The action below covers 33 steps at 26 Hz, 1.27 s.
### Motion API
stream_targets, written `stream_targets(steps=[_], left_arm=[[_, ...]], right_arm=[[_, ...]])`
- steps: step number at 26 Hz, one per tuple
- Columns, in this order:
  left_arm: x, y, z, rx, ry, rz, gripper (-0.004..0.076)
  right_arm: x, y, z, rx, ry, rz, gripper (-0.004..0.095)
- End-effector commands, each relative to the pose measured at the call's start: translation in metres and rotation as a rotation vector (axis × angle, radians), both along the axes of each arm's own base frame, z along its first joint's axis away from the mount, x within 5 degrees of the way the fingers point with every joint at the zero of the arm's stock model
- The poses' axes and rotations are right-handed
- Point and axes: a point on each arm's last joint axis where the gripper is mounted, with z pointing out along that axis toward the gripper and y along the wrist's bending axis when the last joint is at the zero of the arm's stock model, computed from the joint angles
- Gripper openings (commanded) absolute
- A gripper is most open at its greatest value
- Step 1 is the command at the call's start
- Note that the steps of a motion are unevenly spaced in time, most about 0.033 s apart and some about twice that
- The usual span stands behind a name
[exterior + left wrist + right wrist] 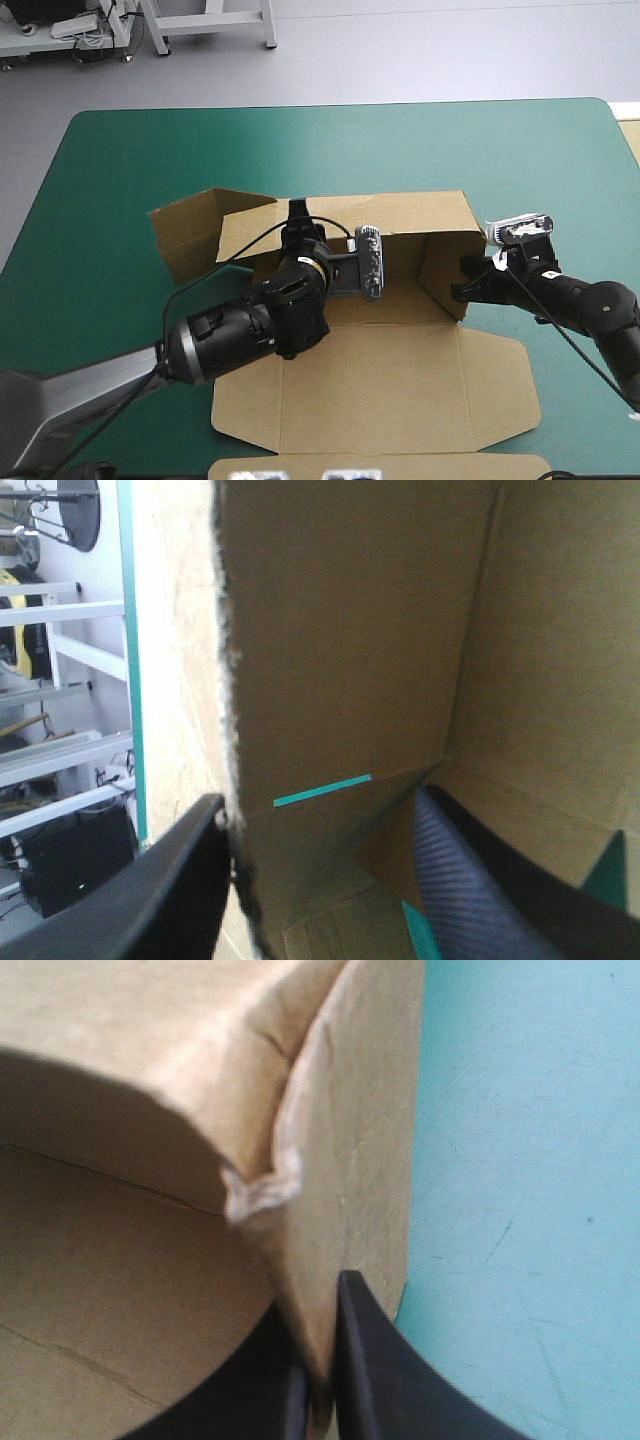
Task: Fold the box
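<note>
Reaching in from the lower left of the high view, the left arm stretches diagonally toward the middle of the table. Its wrist is angled so that the left gripper points at the raised back wall of the box. Seen from its own wrist camera, the two black fingers stand apart, unclenched, straddling a ragged upright edge of brown board. One finger touches that edge from the outside. The other lies inside the box, apart from the board. A thin strip of the teal-green cover shows through a gap low in the board.

The right arm enters from the right edge of the frame, its forearm running leftward to the box's right side wall. The right gripper is clamped on that wall. In its wrist view the fingers are all but together, with the board's edge pinched between them and bare cover just beside it on the outer side.

The box sits at the centre of the table, a little right of the frame's middle. Its back wall stands up, and a loose flap splays out toward the upper left. The lid lies flat toward the bottom edge, with a side tab spread at the lower right.
</note>
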Motion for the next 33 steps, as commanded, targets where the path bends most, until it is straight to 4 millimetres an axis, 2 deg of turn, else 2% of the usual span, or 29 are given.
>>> stream_targets(steps=[1,4,8,11,13,14,19,22,23,25,28,32,33], left_arm=[[-0.029,0.007,0.030,-0.102,-0.008,-0.046,0.0393],[-0.054,0.011,0.042,-0.101,-0.022,-0.097,0.0386],[-0.061,0.026,0.064,-0.117,-0.139,-0.106,0.0311],[-0.053,0.040,0.088,-0.186,-0.316,-0.070,0.0179],[-0.047,0.047,0.099,-0.211,-0.396,-0.069,0.0040],[-0.044,0.052,0.105,-0.245,-0.419,-0.063,-0.0004],[-0.005,0.087,0.136,-0.418,-0.427,0.089,0.0004],[0.022,0.120,0.153,-0.563,-0.407,0.219,0.0004],[0.033,0.137,0.159,-0.613,-0.414,0.287,0.0004],[0.045,0.161,0.162,-0.689,-0.397,0.385,0.0005],[0.062,0.206,0.159,-0.770,-0.366,0.572,0.0004],[0.071,0.259,0.149,-0.939,-0.287,0.803,0.0004],[0.071,0.266,0.146,-0.970,-0.257,0.831,0.0004]], right_arm=[[0.003,-0.001,0.009,0.018,-0.025,-0.017,-0.0012],[0.003,-0.001,0.009,0.018,-0.025,-0.017,-0.0012],[0.003,-0.002,0.009,0.015,-0.032,-0.025,-0.0012],[0.003,-0.001,0.009,0.016,-0.030,-0.023,-0.0010],[0.003,-0.001,0.009,0.020,-0.027,-0.025,-0.0010],[0.003,-0.001,0.009,0.022,-0.026,-0.027,-0.0010],[0.004,-0.002,0.011,0.038,-0.017,-0.047,0.0000],[0.006,-0.002,0.017,0.048,0.002,-0.062,0.0000],[0.008,-0.002,0.019,0.051,0.021,-0.062,0.0000],[0.013,-0.001,0.024,0.060,0.067,-0.064,0.0000],[0.026,0.000,0.034,0.074,0.151,-0.056,0.0000],[0.053,0.003,0.044,0.083,0.264,-0.027,0.0000],[0.060,0.004,0.045,0.090,0.293,-0.026,0.0000]])
